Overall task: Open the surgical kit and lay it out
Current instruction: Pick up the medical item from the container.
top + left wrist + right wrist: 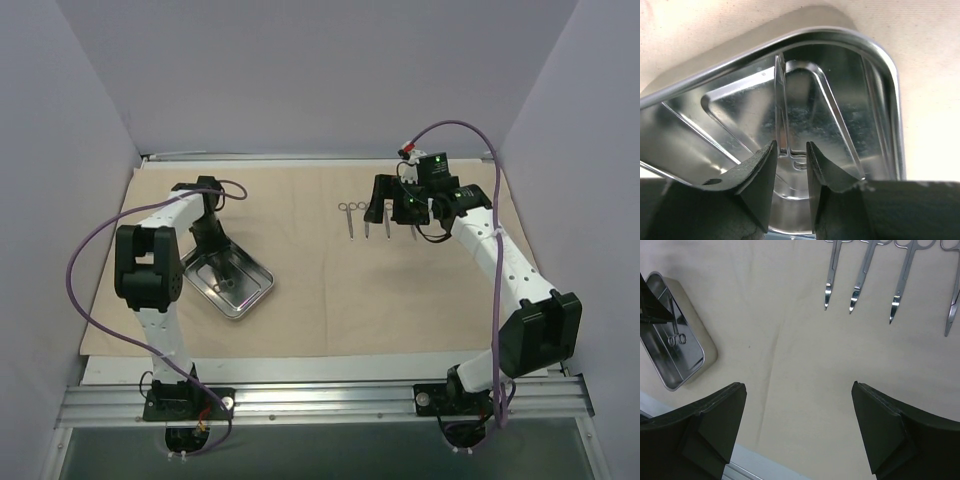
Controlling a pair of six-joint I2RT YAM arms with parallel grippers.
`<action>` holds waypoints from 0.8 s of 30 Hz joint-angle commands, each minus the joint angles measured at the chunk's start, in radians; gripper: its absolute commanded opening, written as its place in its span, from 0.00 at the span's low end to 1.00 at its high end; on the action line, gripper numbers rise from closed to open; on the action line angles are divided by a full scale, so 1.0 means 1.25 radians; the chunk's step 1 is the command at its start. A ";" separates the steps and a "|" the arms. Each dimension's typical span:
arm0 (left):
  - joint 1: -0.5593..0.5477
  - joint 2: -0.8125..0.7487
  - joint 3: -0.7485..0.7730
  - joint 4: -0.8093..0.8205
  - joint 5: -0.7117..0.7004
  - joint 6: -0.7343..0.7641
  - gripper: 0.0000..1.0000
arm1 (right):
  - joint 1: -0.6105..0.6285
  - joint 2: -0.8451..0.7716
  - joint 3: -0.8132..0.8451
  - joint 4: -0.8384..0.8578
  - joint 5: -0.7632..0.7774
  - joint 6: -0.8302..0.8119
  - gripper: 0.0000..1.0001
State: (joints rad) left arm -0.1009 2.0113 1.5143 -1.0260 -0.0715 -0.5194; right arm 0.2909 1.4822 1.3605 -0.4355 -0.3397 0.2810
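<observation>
The cloth wrap (330,300) was seen spread flat over the table (320,368). On its left part the tray (262,292) was set at an angle, and one instrument (781,100) was laid inside it. The left gripper (791,147) was lowered into the tray, its fingers (760,170) placed on either side of that instrument without touching it. On the cloth's far right a row of four instruments (862,270) was laid side by side, handles to the far edge, well apart from the tray. The right gripper (799,390) was poised above that row.
</observation>
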 commanded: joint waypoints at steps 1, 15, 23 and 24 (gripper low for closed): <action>0.003 0.001 0.024 -0.004 -0.027 0.025 0.40 | 0.002 -0.025 0.021 -0.023 0.020 -0.030 0.90; 0.017 0.008 -0.091 0.095 0.017 0.024 0.43 | -0.003 -0.011 0.034 -0.014 0.007 -0.024 0.89; 0.017 0.012 -0.120 0.116 0.024 0.013 0.16 | -0.003 -0.004 0.049 -0.019 0.025 -0.030 0.84; 0.018 0.008 -0.124 0.118 0.023 0.012 0.14 | -0.003 -0.004 0.049 -0.019 0.024 -0.030 0.84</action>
State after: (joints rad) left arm -0.0818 1.9953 1.4090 -0.9401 -0.0418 -0.4934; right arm 0.2890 1.4822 1.3823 -0.4461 -0.3286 0.2592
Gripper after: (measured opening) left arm 0.170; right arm 0.844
